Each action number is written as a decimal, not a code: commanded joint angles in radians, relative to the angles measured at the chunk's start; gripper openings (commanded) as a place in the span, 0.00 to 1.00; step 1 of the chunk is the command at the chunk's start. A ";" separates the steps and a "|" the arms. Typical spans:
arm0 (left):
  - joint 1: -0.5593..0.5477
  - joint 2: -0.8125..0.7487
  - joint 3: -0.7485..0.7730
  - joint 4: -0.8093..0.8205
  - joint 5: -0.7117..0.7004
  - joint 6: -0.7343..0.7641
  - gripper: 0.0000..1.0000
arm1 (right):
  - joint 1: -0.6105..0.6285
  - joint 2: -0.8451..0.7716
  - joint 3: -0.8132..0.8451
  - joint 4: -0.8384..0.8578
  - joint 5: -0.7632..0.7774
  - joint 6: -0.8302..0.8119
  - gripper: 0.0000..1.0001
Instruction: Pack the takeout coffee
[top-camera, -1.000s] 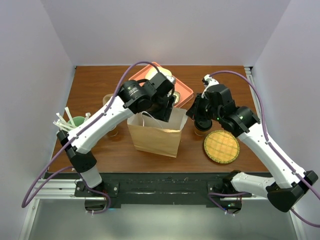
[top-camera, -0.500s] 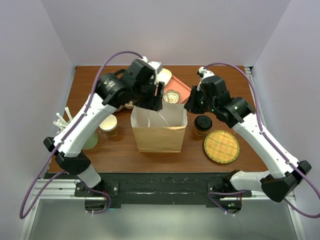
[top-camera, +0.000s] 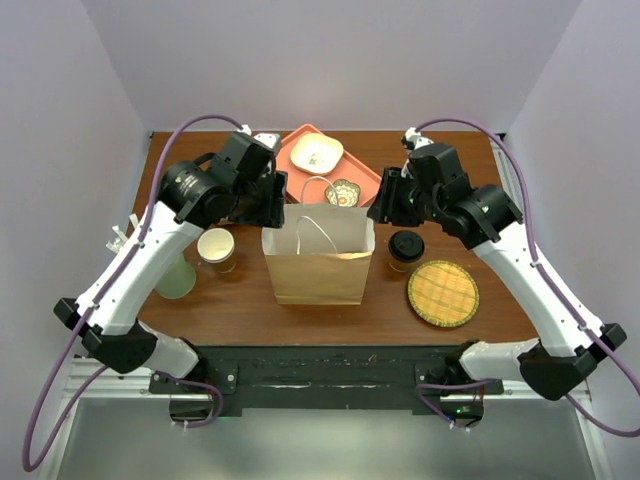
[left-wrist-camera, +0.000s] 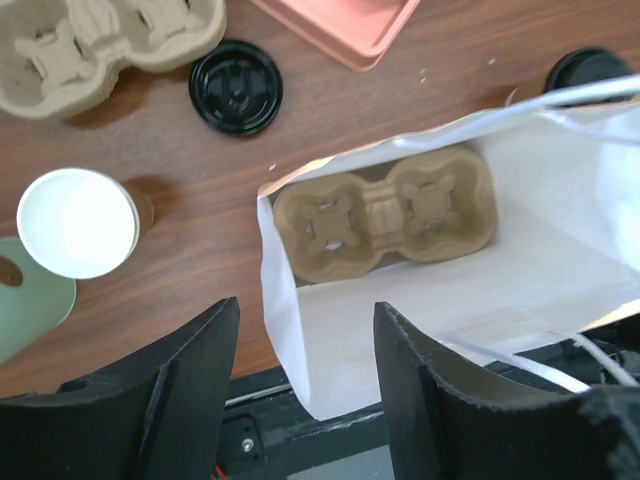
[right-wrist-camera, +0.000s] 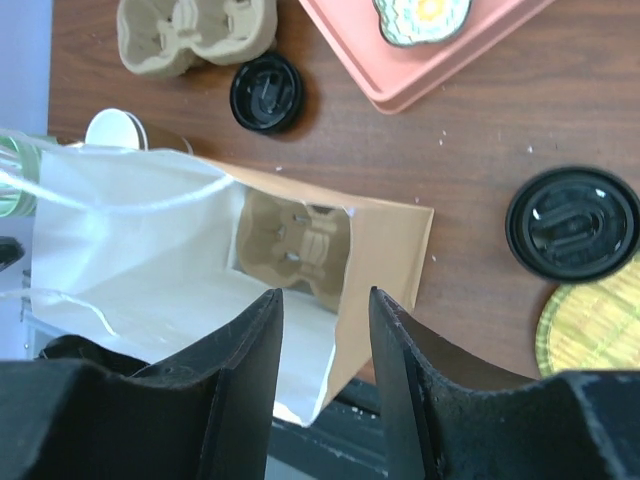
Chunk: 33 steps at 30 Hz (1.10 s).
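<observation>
Top external view showed one brown paper bag (top-camera: 320, 268) standing open in the middle of the worktop (top-camera: 240, 305). There were two brown paper cups. One was the takeout coffee (top-camera: 405, 248) with its black lid on. It stood on the worktop just beside the bag on the right, outside the bag, between the bag and one round woven mat (top-camera: 443, 293). The other was an open cup (top-camera: 216, 247) with a white inside, left of the bag. One pale green cup (top-camera: 177, 278) stood near it, partly under the left arm. One orange tray (top-camera: 372, 182) lay behind the bag with two little dishes on it, a cream dish (top-camera: 317, 153) and a patterned dish (top-camera: 342, 192).

Wrist views showed two cardboard cup carriers. One carrier (left-wrist-camera: 385, 215) lay at the bottom of the bag. The spare carrier (left-wrist-camera: 110, 45) lay on the worktop, cut off at the top edge. One loose black lid (left-wrist-camera: 236, 86) lay next to it. From above, both of these were hidden under the left arm.

The left pincer (left-wrist-camera: 305, 400) was spread wide above the bag's mouth with nothing in it. The right pincer (right-wrist-camera: 325, 370) was released too, with a small gap and nothing between its fingers, above the bag's right end. In the left wrist view only a slice of the coffee's lid showed at the top right corner. In the right wrist view the mat and the patterned dish were cut off at the edges.
</observation>
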<state>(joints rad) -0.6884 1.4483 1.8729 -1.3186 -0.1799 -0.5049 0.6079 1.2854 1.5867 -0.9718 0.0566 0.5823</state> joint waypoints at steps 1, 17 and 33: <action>0.001 -0.028 -0.080 0.042 0.005 0.003 0.58 | 0.000 -0.024 -0.039 -0.015 -0.053 0.033 0.43; 0.001 0.029 0.043 0.002 0.097 0.002 0.00 | 0.000 0.020 0.067 0.002 -0.078 0.050 0.00; 0.001 0.006 -0.009 0.004 0.123 -0.043 0.29 | 0.000 -0.017 0.018 -0.019 -0.060 0.106 0.29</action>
<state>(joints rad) -0.6880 1.4811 1.9400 -1.3243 -0.0597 -0.5377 0.6079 1.3121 1.6573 -0.9859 -0.0181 0.6777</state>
